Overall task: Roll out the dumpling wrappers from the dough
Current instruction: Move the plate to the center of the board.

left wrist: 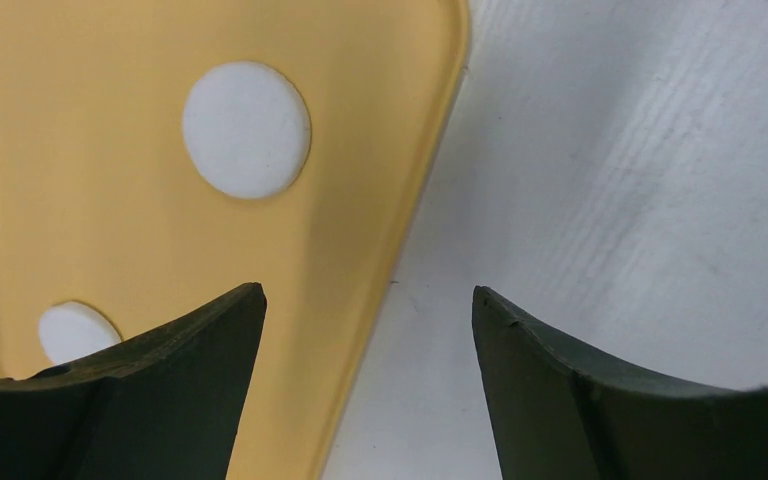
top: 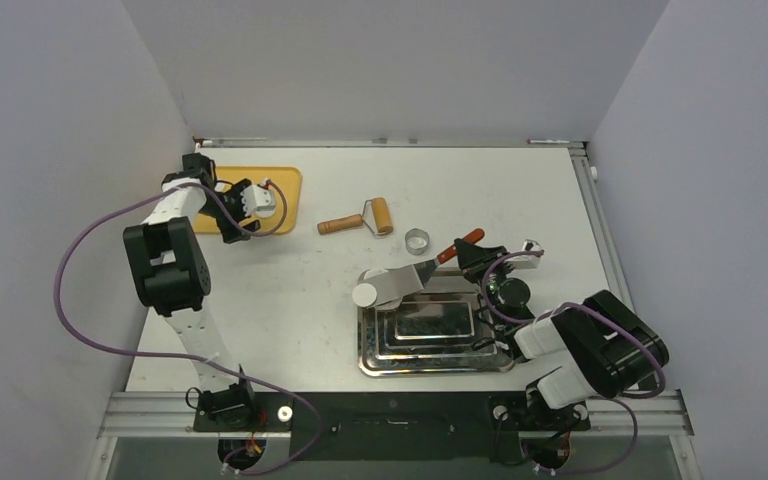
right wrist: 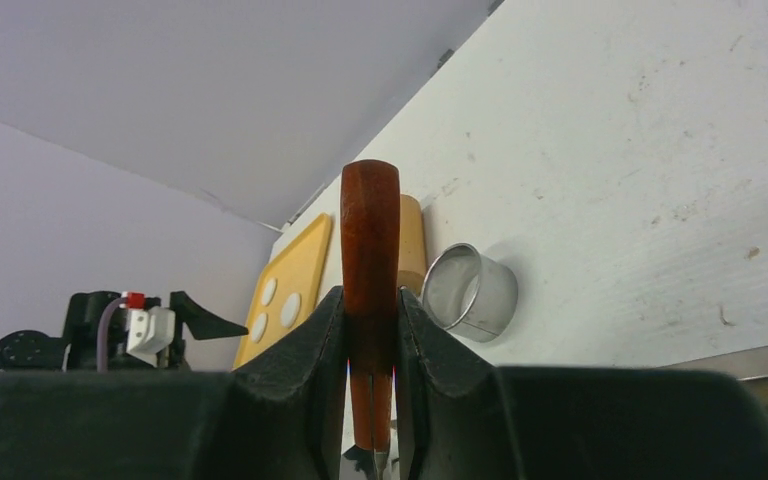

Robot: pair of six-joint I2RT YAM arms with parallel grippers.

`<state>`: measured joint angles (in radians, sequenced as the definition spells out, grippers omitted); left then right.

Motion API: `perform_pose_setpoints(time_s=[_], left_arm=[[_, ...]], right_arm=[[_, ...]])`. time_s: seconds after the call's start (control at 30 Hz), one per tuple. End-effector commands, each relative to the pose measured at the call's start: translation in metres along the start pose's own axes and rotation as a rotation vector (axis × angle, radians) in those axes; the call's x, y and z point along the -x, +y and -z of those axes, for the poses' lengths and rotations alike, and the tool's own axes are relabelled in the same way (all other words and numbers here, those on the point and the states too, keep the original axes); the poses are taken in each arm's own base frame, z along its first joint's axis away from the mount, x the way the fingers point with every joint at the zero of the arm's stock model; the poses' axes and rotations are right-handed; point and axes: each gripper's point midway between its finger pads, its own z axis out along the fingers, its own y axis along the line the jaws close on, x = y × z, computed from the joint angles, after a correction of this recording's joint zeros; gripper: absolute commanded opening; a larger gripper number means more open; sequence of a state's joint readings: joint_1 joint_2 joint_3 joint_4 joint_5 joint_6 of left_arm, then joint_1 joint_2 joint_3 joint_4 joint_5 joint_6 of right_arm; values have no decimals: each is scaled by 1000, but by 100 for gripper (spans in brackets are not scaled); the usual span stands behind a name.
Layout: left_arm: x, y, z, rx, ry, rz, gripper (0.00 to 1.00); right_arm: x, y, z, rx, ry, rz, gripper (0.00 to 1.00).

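The right hand [right wrist: 370, 300] is pinching the red-brown handle of a spatula [top: 405, 280], with its fingers pressed against both sides of the handle. The blade is reaching out over the far left corner of the metal tray [top: 438, 369]. A white dough round [top: 365, 294] is sitting at the blade's tip, just past the tray's rim. Whether this round is already rolled thin cannot be told from here.

The left hand [left wrist: 365, 300] is hovering over the front edge of the yellow board [left wrist: 80, 180], at the far left of the surface [top: 300, 300]. Its fingers are standing spread and are holding nothing. Three white dough pieces [left wrist: 246, 130] are lying on the board, apart from each other, one of them partly hidden behind a finger.

The rolling pin [top: 360, 220] and the metal ring [top: 418, 240] are lying untouched on the surface, between board and tray.

Judgement: the step in hand is a transfer, not rolling. The round is riding on the spatula between tray and board, and the direction cannot be read. The next move calls for a level blade, so that the round does not slide off, and a flat set-down clear of the other pieces. Rolling then needs the pin, and the free left hand is better placed to take it.
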<state>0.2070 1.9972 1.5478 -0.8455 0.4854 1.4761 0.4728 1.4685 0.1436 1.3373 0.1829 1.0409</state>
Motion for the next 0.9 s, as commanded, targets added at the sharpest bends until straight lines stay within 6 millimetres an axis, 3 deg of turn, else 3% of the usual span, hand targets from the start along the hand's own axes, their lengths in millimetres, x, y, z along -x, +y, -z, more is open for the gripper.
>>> perform_pose_setpoints(time_s=[0.0, 0.2, 0.3, 0.43, 0.57, 0.7, 0.87], left_arm=[[9, 24, -10, 27, -40, -122, 73], [-8, 30, -28, 29, -8, -146, 73], [-10, 29, -35, -22, 6, -152, 72], [-7, 45, -35, 29, 3, -137, 71], [-14, 30, -43, -51, 31, -137, 67], [-24, 17, -49, -101, 60, -118, 57], [-32, -2, -44, -156, 113, -106, 31]], right_arm=[[24, 48, -4, 182, -83, -78, 8], [20, 51, -2, 208, -69, -97, 8], [22, 58, -6, 221, -70, -87, 8], [24, 62, -6, 218, -68, -68, 8], [28, 65, -5, 222, -81, -74, 8], [30, 69, -7, 230, -87, -72, 8], [34, 74, -9, 232, -95, -58, 8]])
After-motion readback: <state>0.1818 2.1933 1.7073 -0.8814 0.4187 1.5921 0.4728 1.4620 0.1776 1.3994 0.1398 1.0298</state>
